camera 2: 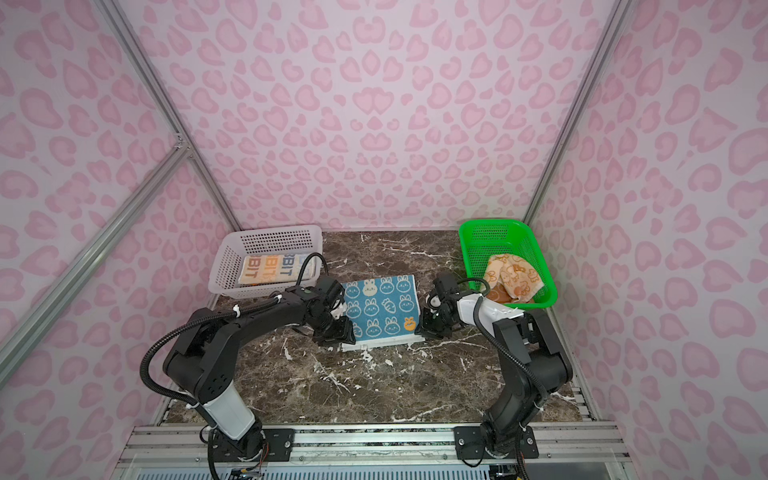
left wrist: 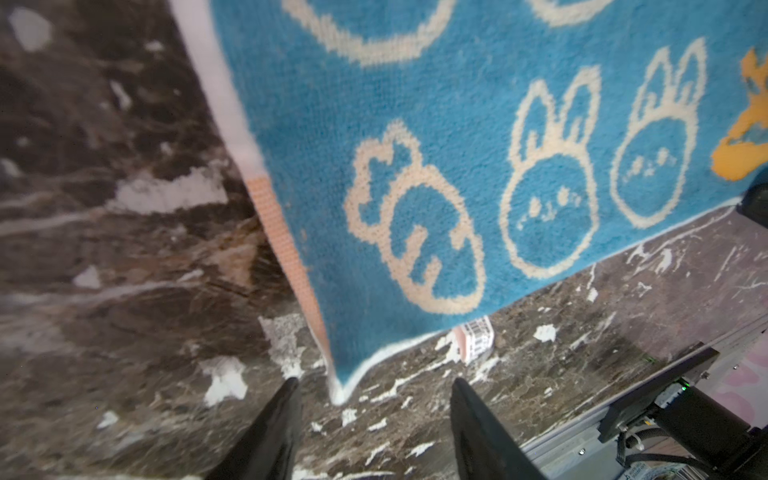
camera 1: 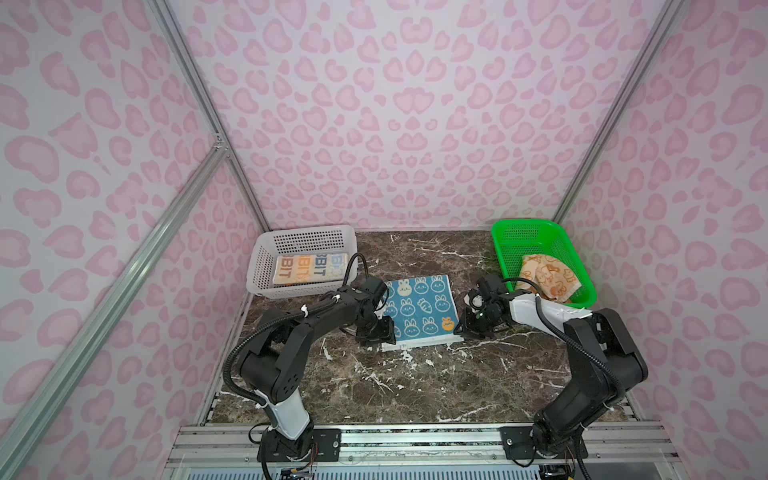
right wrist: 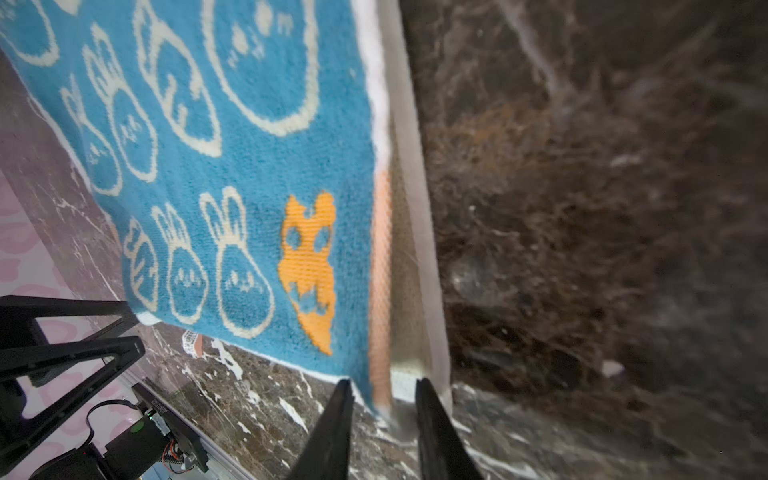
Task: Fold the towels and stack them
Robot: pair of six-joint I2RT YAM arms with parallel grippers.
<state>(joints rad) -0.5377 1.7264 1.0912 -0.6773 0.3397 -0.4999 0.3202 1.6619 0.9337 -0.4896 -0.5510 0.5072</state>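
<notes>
One cream towel [camera 1: 307, 270] is stacked, orange towel [camera 1: 548, 276] crumpled, teal towel [camera 1: 419, 307] half-folded between left end effector [left wrist: 374, 380] and right end effector [right wrist: 383, 382], both spread.

Passage is offered across the bare front surface [camera 1: 415, 386]; back corners are blocked by a white basket [camera 1: 305, 232] and green basket [camera 1: 523, 224], the middle by the teal towel [camera 1: 419, 307].
</notes>
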